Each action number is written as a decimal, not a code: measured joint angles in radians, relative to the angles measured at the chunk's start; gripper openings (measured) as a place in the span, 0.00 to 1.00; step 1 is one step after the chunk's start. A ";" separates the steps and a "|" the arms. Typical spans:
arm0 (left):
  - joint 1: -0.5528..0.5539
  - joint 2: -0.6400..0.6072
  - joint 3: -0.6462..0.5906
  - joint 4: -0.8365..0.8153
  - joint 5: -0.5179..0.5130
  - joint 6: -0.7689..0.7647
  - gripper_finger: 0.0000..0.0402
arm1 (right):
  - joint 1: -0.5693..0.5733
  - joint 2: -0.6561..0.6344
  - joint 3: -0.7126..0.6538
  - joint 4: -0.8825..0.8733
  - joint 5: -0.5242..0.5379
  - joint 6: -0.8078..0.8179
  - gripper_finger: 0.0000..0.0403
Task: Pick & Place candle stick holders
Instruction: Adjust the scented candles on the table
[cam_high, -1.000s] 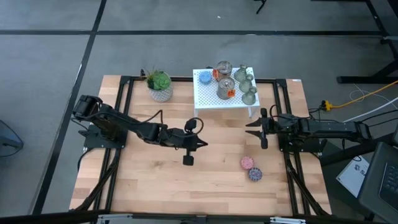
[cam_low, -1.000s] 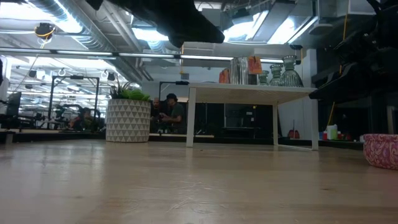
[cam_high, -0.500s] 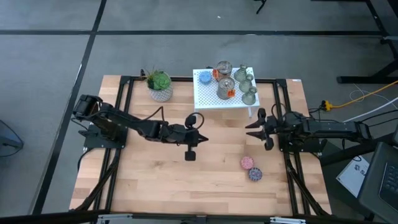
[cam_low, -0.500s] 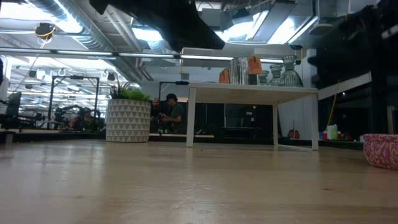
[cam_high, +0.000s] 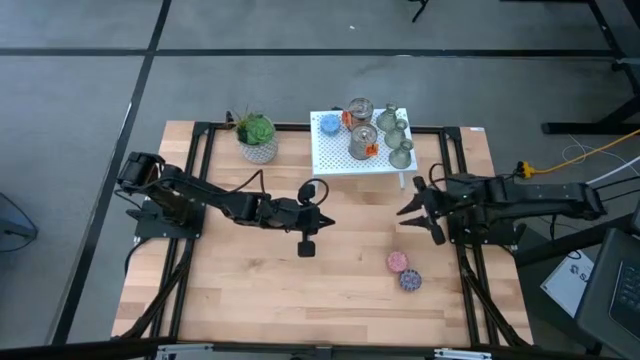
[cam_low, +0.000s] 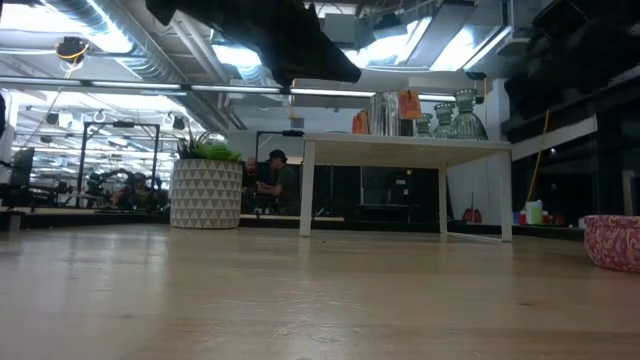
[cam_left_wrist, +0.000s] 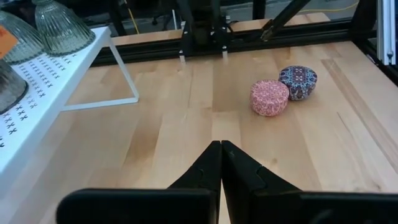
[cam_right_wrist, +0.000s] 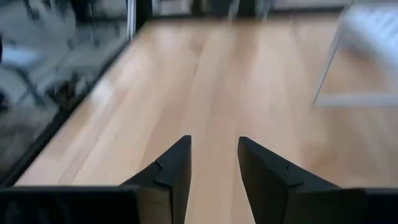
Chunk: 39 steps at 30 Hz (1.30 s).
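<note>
The candle stick holders sit up on the little white shelf around 1 o'clock, untouched. Right tool, fingers apart and empty, hovers just below it, probably lining up. Left tool waits mid-surface, pinched together.

The left arm reaches in toward mid-bench, its dark two-finger tool pressed fully together, empty. The right arm stretches in from the opposite side, its tool with fingers parted, holding nothing.

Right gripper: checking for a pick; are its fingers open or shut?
Open and empty: the right gripper shows a bare gap between its fingers, only table beyond.
</note>
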 joint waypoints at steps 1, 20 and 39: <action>0.000 0.000 0.000 -0.004 0.000 0.000 0.01 | 0.010 0.028 0.026 -0.049 -0.003 0.001 0.34; 0.005 0.000 0.000 -0.013 0.002 0.017 0.01 | 0.255 0.440 0.127 -0.325 -0.084 0.323 0.34; -0.042 0.002 -0.073 -0.122 0.002 -0.089 0.20 | 0.445 0.714 0.127 -0.251 0.146 0.458 0.34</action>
